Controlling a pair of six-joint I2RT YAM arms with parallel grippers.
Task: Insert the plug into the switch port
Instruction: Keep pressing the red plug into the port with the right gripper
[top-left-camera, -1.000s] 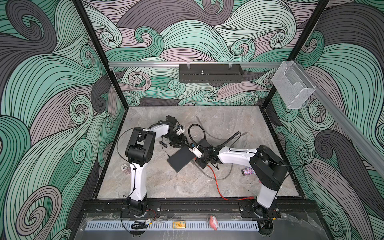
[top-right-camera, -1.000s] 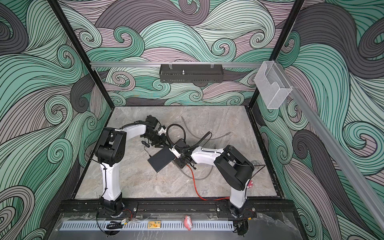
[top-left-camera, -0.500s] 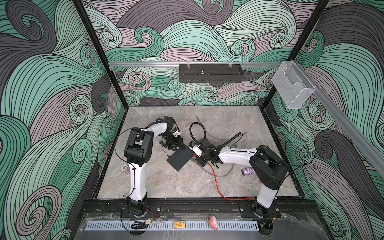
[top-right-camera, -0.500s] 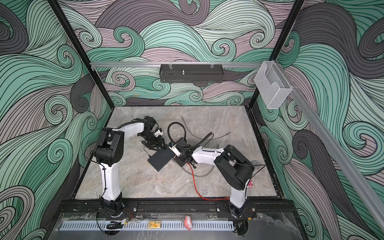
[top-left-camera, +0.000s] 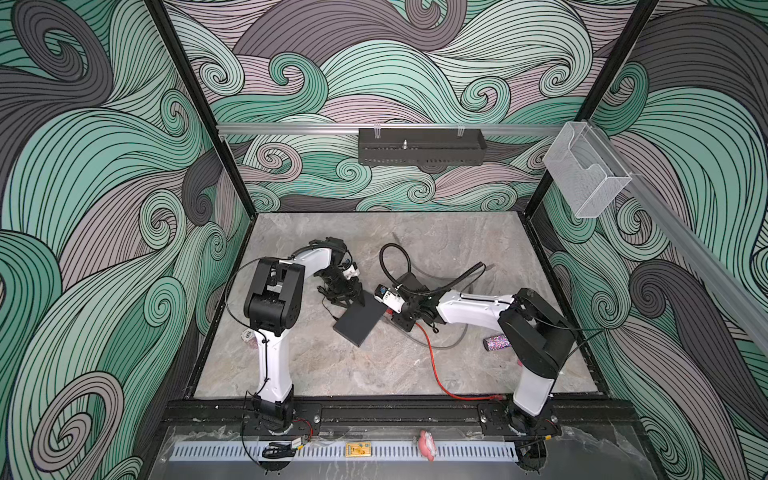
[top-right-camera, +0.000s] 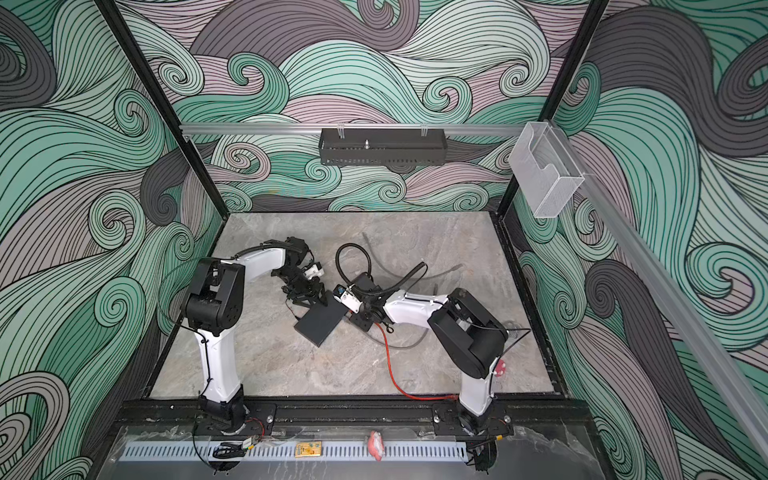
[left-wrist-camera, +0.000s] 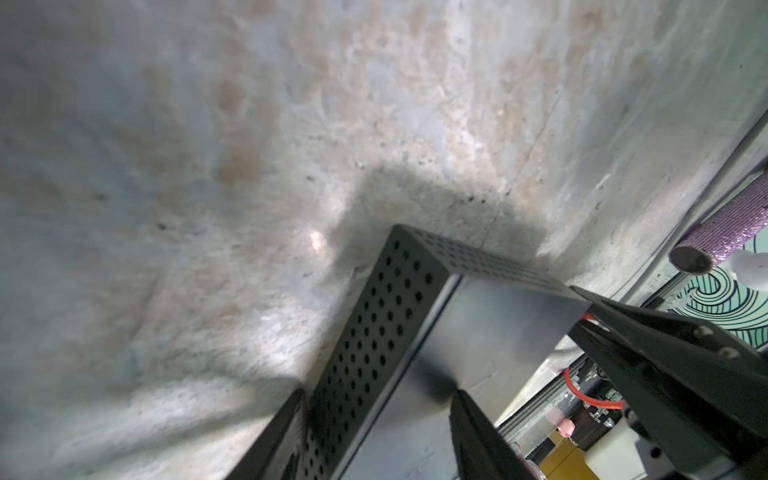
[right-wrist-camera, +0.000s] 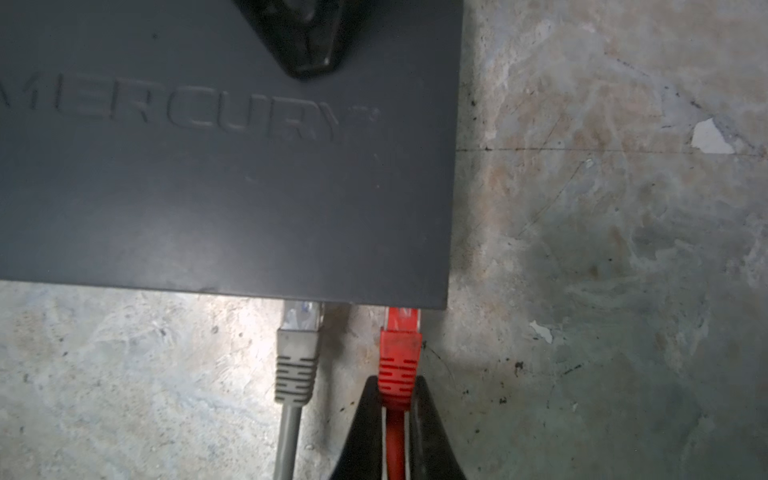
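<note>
Right pincer (right-wrist-camera: 397, 388): shut tight on the back end of the red plug (right-wrist-camera: 399, 349). Only its two black tips show; the rest is cut off.
Red plug: sticks straight out in front of the right pincer. Its clear nose goes under the edge of the switch (right-wrist-camera: 224, 187).
Port: the port is hidden under that edge, so I cannot tell how far in the plug sits.
Grey plug (right-wrist-camera: 297, 357): just beside the red plug, not touching the pincer, with its nose under the same edge.
Switch: lies flat on the table (right-wrist-camera: 602, 249), right in front of the right pincer. The raised letters on its top are cut off at one end.
Left pincer (left-wrist-camera: 379, 390): across the switch from the right pincer, about half open. One tip rests on the switch's top and one sits beside the side with holes. I cannot tell if it presses.
Red cable (top-left-camera: 432, 365): runs back from the right pincer toward that arm's foot.
Sparkly tube (left-wrist-camera: 723, 232): well behind the right pincer, blurry and cut off.
</note>
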